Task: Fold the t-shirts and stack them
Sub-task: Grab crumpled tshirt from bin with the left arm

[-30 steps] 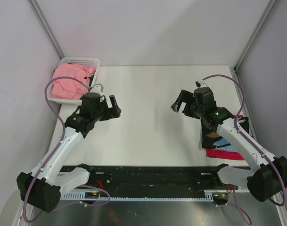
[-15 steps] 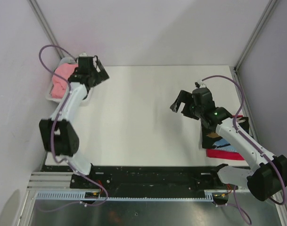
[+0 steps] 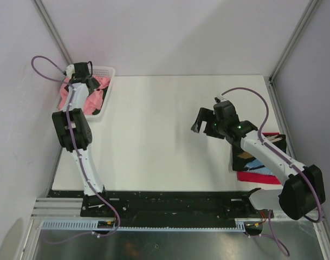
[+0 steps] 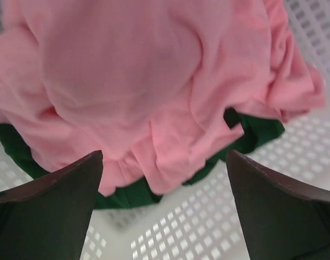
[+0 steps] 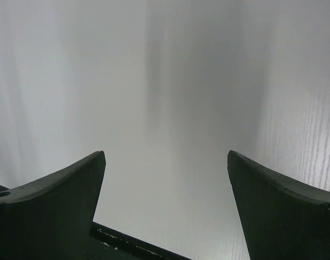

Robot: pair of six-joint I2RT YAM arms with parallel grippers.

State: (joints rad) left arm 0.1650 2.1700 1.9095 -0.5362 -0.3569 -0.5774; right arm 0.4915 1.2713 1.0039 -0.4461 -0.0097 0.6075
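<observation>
Salmon-pink t-shirt (image 4: 154, 81), crumpled, in the white mesh basket (image 4: 208, 222) over a dark green t-shirt (image 4: 127, 199). We note the left gripper (image 4: 163, 157) gaping, empty, just above the basket; right gripper (image 5: 166, 154) likewise spread, well apart from it; black printed t-shirt (image 3: 246, 160) on a red t-shirt (image 3: 257, 177), farthest from it.

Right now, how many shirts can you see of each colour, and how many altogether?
pink tee: 1, in the basket
green tee: 1, under the pink tee
black tee: 1, printed, on the table's right side
red tee: 1, under the black tee
Total: 4
</observation>
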